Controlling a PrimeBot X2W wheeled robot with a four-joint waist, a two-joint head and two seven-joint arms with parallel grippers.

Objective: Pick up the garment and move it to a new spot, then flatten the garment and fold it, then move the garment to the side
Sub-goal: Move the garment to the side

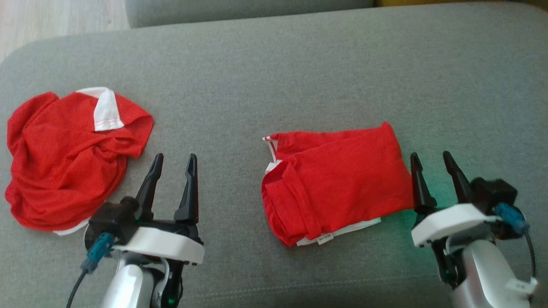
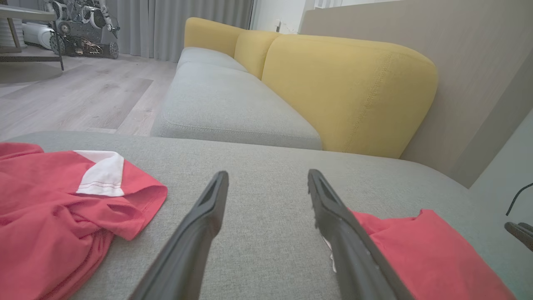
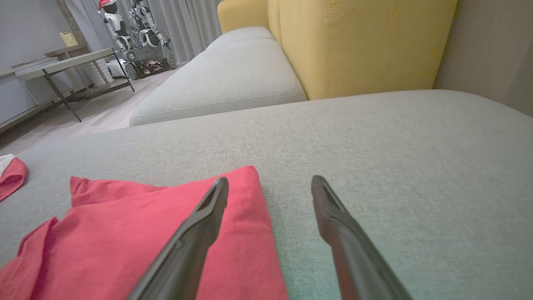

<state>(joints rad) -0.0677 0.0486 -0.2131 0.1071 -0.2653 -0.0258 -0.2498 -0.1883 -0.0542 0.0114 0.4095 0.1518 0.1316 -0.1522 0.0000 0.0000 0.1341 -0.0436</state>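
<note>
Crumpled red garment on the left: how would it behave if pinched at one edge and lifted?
The crumpled red garment lies in soft folds, so it is probably floppy and would drape when lifted. Its thin-looking fabric suggests light weight. On the textured grey cushion, a push would likely bunch it rather than slide it.
</note>
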